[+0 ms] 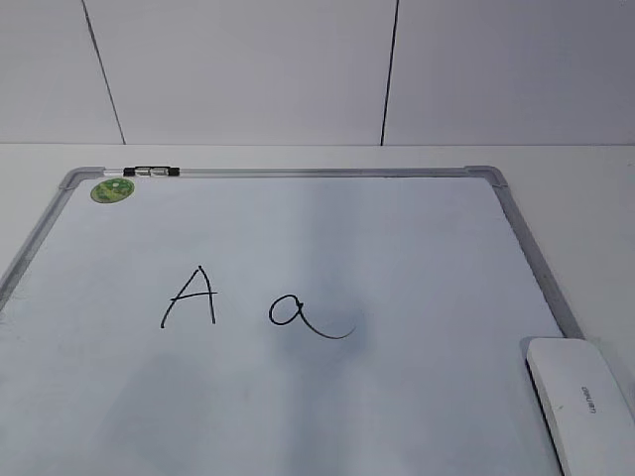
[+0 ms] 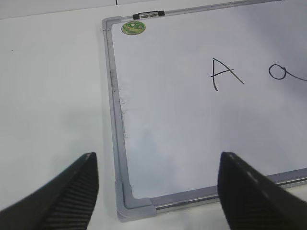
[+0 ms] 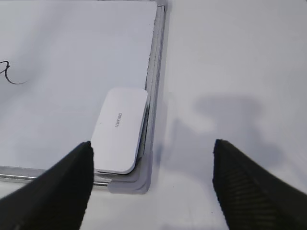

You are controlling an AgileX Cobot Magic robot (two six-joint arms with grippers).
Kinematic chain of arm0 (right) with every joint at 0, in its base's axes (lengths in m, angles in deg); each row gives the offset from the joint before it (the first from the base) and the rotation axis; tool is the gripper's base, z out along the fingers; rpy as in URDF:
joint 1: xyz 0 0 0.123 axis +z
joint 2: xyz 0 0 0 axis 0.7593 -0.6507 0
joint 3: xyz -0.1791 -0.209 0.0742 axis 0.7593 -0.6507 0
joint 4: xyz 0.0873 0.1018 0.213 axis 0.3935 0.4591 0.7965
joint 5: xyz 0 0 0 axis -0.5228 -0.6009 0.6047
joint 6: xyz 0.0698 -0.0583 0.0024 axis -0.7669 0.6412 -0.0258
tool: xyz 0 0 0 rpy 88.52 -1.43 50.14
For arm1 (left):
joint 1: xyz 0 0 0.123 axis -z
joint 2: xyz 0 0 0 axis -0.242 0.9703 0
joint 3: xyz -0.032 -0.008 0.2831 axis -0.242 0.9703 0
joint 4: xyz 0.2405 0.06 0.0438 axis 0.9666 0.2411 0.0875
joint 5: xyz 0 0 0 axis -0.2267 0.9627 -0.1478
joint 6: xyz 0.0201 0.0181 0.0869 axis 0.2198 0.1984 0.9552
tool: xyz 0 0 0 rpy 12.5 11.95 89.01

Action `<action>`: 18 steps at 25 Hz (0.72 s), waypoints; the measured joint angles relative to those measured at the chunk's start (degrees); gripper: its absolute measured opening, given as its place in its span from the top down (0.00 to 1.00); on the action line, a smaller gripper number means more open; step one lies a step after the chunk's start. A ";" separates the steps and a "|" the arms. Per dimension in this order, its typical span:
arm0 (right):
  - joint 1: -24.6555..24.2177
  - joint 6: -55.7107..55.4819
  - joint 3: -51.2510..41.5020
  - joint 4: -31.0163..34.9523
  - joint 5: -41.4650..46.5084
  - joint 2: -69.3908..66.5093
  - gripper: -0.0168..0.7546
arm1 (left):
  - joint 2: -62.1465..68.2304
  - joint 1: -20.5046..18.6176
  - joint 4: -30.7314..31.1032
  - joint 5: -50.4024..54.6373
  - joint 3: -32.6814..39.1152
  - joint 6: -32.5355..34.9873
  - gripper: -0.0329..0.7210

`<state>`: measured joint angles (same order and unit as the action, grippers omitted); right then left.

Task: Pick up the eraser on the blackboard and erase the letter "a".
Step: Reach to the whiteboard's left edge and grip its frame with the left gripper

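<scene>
The blackboard (image 1: 397, 258) is a white board with a silver-grey frame, lying flat on the table. The letter "a" (image 1: 298, 313) is written in black near its middle, right of a capital "A" (image 1: 190, 296). The eraser (image 1: 583, 397), white with grey lettering, lies at the board's near right corner; it also shows in the right wrist view (image 3: 120, 129). My right gripper (image 3: 152, 184) is open, above the board's corner, just right of the eraser. My left gripper (image 2: 156, 189) is open above the board's near left corner (image 2: 136, 207). Neither gripper shows in the exterior view.
A round green sticker (image 1: 112, 189) and a small clip (image 1: 151, 173) sit at the board's far left corner. White table (image 3: 230, 62) surrounds the board. A white panelled wall (image 1: 298, 69) stands behind.
</scene>
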<state>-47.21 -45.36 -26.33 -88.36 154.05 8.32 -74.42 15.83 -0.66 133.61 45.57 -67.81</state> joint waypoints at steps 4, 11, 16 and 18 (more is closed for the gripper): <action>0.00 0.00 1.61 2.02 -2.56 0.00 0.21 | 2.23 0.00 0.00 0.14 -2.88 0.00 0.19; 0.00 2.50 6.21 6.93 -5.92 0.00 0.21 | 9.30 0.00 2.09 0.14 -6.99 0.00 0.19; -0.08 7.30 9.92 13.09 -6.16 -2.60 0.21 | 15.26 0.00 2.98 -1.69 -8.34 0.00 0.19; -0.08 8.28 11.06 14.89 -6.16 -4.80 0.21 | 17.04 0.00 4.17 -3.33 -8.34 0.00 0.19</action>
<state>-47.29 -37.08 -15.27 -73.46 147.89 3.52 -57.38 15.83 3.51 130.28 37.22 -67.81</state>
